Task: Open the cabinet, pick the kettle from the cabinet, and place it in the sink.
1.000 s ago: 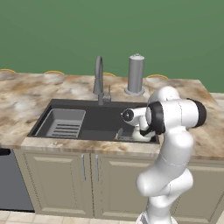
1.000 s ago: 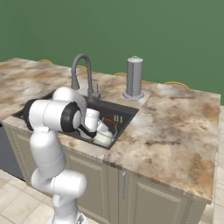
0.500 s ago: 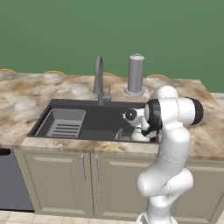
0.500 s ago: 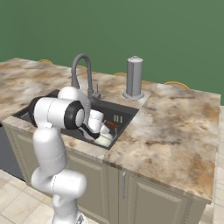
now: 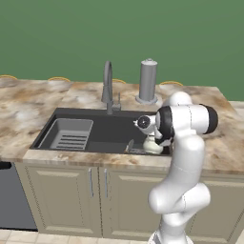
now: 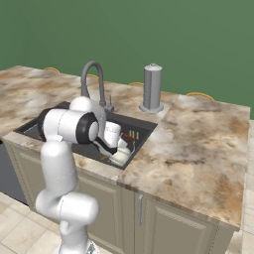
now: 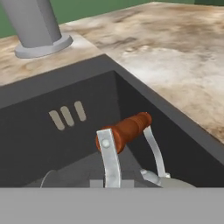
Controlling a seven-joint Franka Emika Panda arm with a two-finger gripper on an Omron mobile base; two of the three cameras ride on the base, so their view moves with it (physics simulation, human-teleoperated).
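The cream-white kettle (image 5: 153, 146) hangs tilted low inside the dark grey sink (image 5: 71, 114), at its right end near the front wall. My gripper (image 5: 151, 136) reaches down onto it from above and is shut on the kettle. From the right base the kettle (image 6: 121, 157) sits just under the gripper (image 6: 119, 147) against the sink (image 6: 141, 128) corner. In the hand view the kettle's reddish-brown wooden handle (image 7: 127, 129) and wire bail stand close ahead, with the sink wall (image 7: 65, 144) behind; my fingertips are hidden there. The cabinet is out of view.
A grey arched faucet (image 5: 108, 86) rises behind the basin, and a tall grey cylinder (image 5: 148, 81) stands on the marble counter (image 6: 198, 139) to its right. A ribbed tray insert (image 5: 70, 135) fills the sink's left end. Beige low cabinets (image 5: 95, 190) lie below.
The hand and the kettle have stayed about level in the sink's right end. The jaws have stayed shut.
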